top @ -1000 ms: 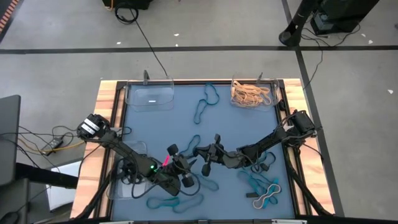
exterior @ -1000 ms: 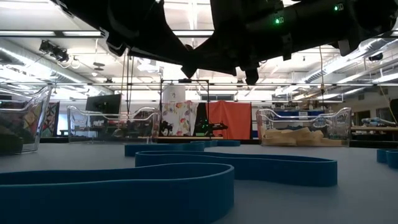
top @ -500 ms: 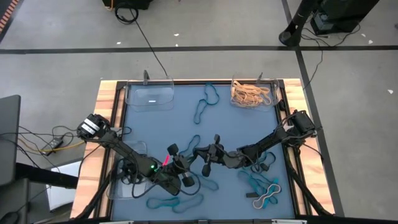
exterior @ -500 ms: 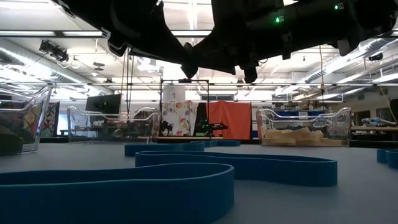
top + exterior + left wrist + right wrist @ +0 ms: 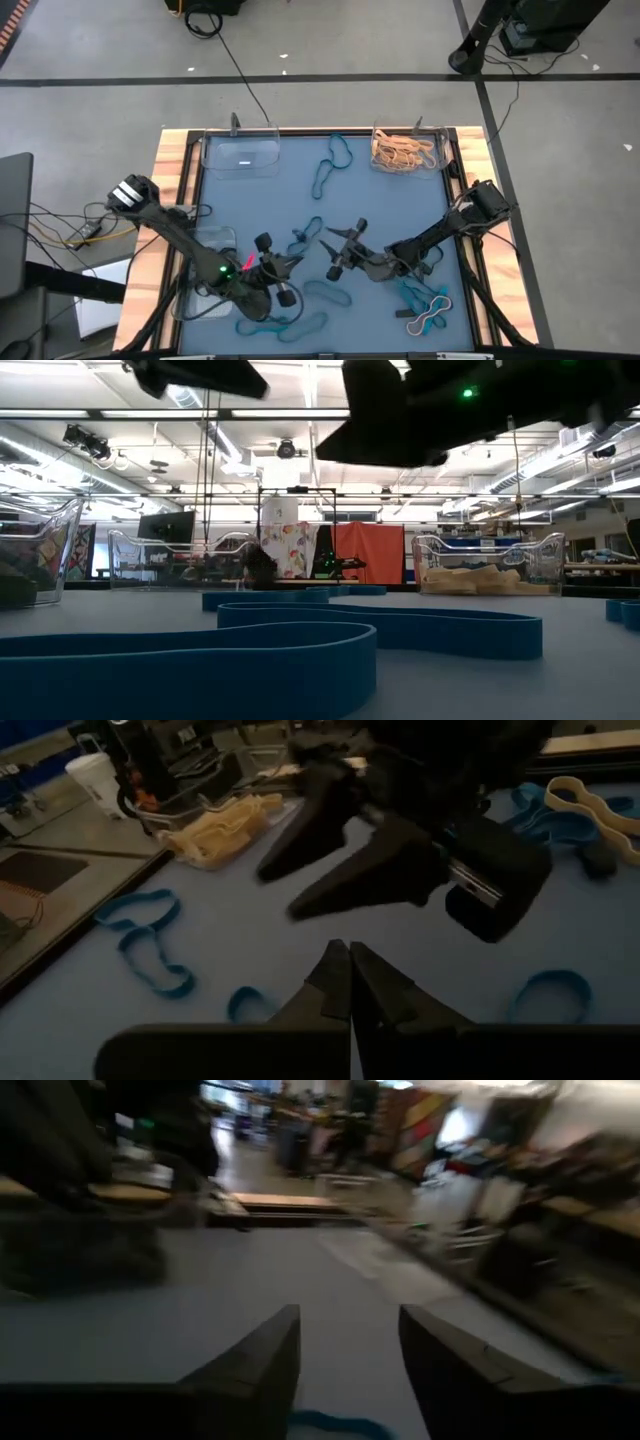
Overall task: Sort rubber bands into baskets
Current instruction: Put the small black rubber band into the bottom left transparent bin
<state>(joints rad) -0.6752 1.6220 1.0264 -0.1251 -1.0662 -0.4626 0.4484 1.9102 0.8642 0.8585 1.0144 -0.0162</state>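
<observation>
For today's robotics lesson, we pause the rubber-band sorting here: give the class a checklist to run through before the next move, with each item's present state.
1. Left hand shut: ok.
2. Band held in the left hand: cannot tell.
3. Right hand open and empty: ok.
4. The two hands apart over mid-table: ok, though close.
5. Tan bands' basket on the mat, reachable: ok.
6. All bands sorted: not ok; blue bands lie loose on the mat.

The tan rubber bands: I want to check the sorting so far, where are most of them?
In the high view, the tan rubber bands are piled in the clear basket at the table's far right corner, right of a teal band lying loose.
</observation>
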